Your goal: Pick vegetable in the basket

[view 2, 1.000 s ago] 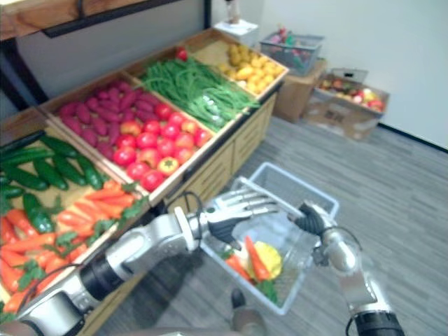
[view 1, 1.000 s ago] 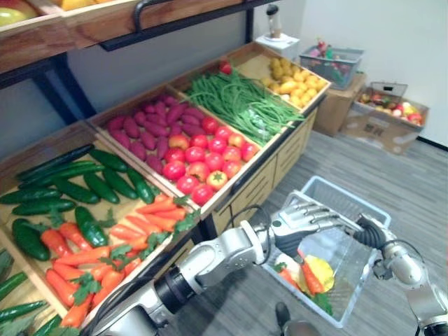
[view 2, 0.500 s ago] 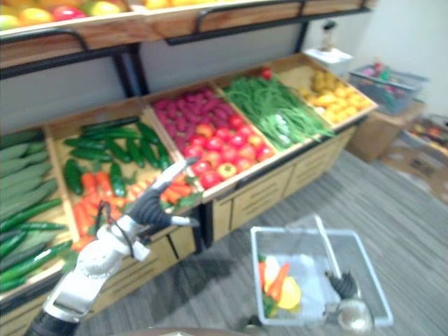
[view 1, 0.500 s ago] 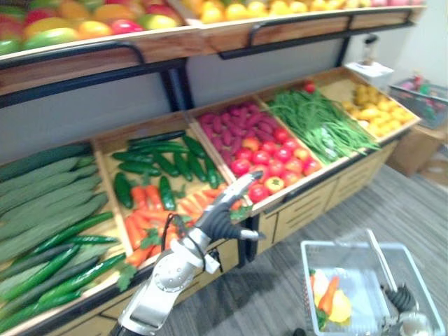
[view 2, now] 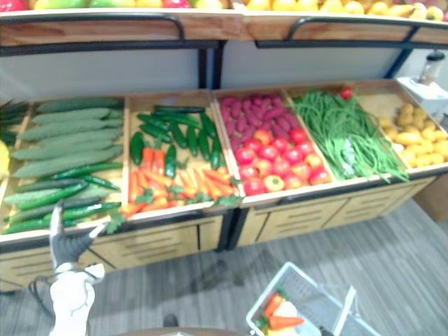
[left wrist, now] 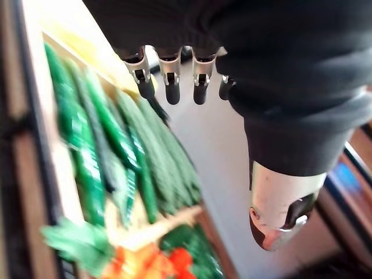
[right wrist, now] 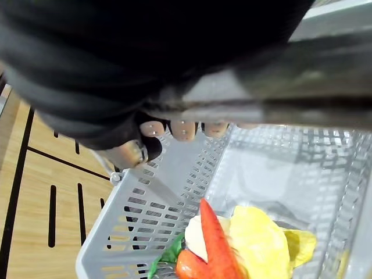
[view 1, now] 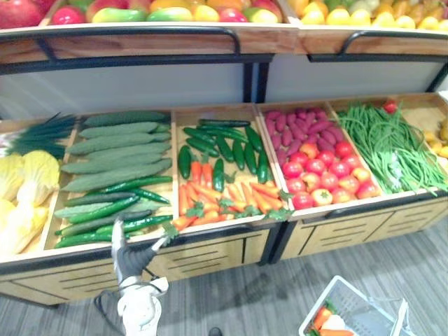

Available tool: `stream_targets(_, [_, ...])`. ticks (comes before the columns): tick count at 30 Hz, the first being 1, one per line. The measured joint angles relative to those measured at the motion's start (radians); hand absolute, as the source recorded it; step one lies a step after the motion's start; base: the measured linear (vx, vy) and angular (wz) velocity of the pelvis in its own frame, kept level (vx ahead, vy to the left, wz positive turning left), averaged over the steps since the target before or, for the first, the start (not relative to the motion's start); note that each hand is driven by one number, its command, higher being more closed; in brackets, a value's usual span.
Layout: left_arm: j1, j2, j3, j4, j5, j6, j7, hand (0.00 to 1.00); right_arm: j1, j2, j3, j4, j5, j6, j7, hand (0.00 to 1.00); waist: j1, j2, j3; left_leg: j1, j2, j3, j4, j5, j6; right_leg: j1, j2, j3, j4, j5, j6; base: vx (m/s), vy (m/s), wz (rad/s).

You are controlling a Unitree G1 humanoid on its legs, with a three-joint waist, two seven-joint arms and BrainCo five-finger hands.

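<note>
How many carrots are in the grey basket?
2. In the grey basket, one carrot lies by the wall and the other carrot lies just beside it. More may be hidden underneath.

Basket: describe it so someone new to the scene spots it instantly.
Find the long wooden vegetable stand against the wall, then look down at the grey floor in front of its tomatoes. The basket hangs there from the right hand, fingers curled round its handle. Unlike the fixed wooden bins, it is pale grey perforated plastic, holding carrots and something yellow.
</note>
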Motion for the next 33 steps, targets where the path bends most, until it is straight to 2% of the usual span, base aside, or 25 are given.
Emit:
stream_targets(2, [0.013, -0.027, 0.046, 0.063, 0.011, 0.017, 0.057, 0.00, 0.007, 0.027, 0.001, 0.005, 0.025, -0.005, -0.021, 1.00, 0.008, -0.010, -0.001, 0.000, -0.002, -0.020, 0.000, 0.003, 0.002, 0.018, -0.004, -0.027, -0.002, -0.002, 0.001, -0.01, 0.023, 0.33])
stream_targets(6, [0.012, -0.054, 0.128, 0.220, 0.010, 0.058, 0.122, 0.00, 0.009, 0.053, 0.007, -0.017, 0.031, -0.024, -0.039, 1.00, 0.023, -0.014, -0.001, 0.001, -0.003, -0.020, 0.000, 0.001, 0.005, 0.021, -0.006, -0.035, -0.003, -0.006, 0.005, 0.00, 0.007, 0.04])
stream_targets(11, [0.006, -0.057, 0.174, 0.469, 0.009, 0.090, 0.128, 0.00, 0.008, 0.078, 0.011, -0.040, 0.030, -0.027, -0.053, 1.00, 0.022, -0.011, 0.000, 0.004, -0.006, -0.021, -0.001, 0.000, 0.007, 0.024, -0.009, -0.039, -0.007, -0.013, 0.005, 0.00, 0.006, 0.01])
stream_targets(13, [-0.002, -0.054, 0.193, 0.628, -0.003, 0.097, 0.126, 0.00, 0.003, 0.083, 0.011, -0.037, 0.030, -0.027, -0.059, 1.00, 0.021, -0.006, 0.004, 0.003, -0.007, -0.021, -0.001, -0.002, 0.007, 0.025, -0.009, -0.038, -0.011, -0.014, 0.004, 0.03, 0.008, -0.01])
stream_targets(15, [-0.017, -0.053, 0.209, 0.752, -0.017, 0.100, 0.106, 0.00, -0.001, 0.085, 0.011, -0.031, 0.031, -0.027, -0.060, 1.00, 0.018, -0.005, 0.004, 0.003, -0.009, -0.021, -0.001, -0.004, 0.006, 0.028, -0.009, -0.038, -0.019, -0.014, 0.004, 0.04, 0.006, 0.00])
stream_targets(18, [-0.030, -0.054, 0.221, 0.871, -0.071, 0.137, 0.052, 0.00, -0.015, 0.085, 0.011, -0.023, 0.034, -0.027, -0.060, 1.00, 0.001, -0.002, 0.005, 0.001, -0.012, -0.022, -0.001, -0.005, 0.004, 0.027, -0.009, -0.036, -0.021, -0.014, 0.004, 0.05, 0.005, 0.00])
stream_targets(19, [-0.030, -0.040, 0.222, 0.886, -0.081, 0.154, 0.034, 0.00, -0.021, 0.084, 0.018, -0.012, 0.033, -0.028, -0.060, 1.00, -0.003, -0.002, 0.005, 0.001, -0.012, -0.022, -0.001, -0.006, 0.002, 0.026, -0.008, -0.033, -0.020, -0.018, 0.008, 0.07, -0.001, -0.02])
stream_targets(24, [-0.041, -0.014, 0.182, 0.929, -0.045, 0.175, -0.013, 0.00, -0.046, 0.080, 0.042, 0.014, 0.026, -0.028, -0.058, 1.00, -0.004, 0.000, 0.006, 0.006, -0.013, -0.018, -0.001, -0.016, -0.001, 0.027, -0.004, -0.020, -0.018, -0.019, 0.006, 0.06, -0.008, -0.05])
stream_targets(30, [-0.047, 0.024, 0.069, 0.950, -0.038, 0.171, -0.059, 0.00, -0.087, 0.071, 0.051, 0.043, -0.006, -0.026, -0.051, 1.00, -0.005, 0.003, 0.022, 0.042, -0.015, 0.020, 0.006, -0.037, -0.008, 0.029, -0.006, 0.024, -0.002, -0.027, 0.005, 0.06, 0.002, -0.20])
stream_targets(32, [-0.067, 0.042, 0.017, 0.949, -0.012, 0.169, -0.078, 0.00, -0.108, 0.060, 0.050, 0.040, -0.006, -0.027, -0.048, 1.00, -0.011, 0.006, 0.068, 0.014, 0.000, 0.024, 0.139, -0.113, -0.005, 0.023, -0.030, 0.035, 0.073, -0.059, 0.000, 0.04, 0.024, -0.15])
stream_targets(33, [-0.072, 0.050, -0.018, 0.950, 0.011, 0.167, -0.086, 0.00, -0.114, 0.047, 0.048, 0.029, -0.006, -0.027, -0.036, 1.00, -0.010, 0.004, 0.093, -0.027, 0.030, 0.036, 0.269, -0.185, -0.002, 0.000, -0.041, 0.060, 0.132, -0.071, -0.004, -0.01, 0.066, -0.35])
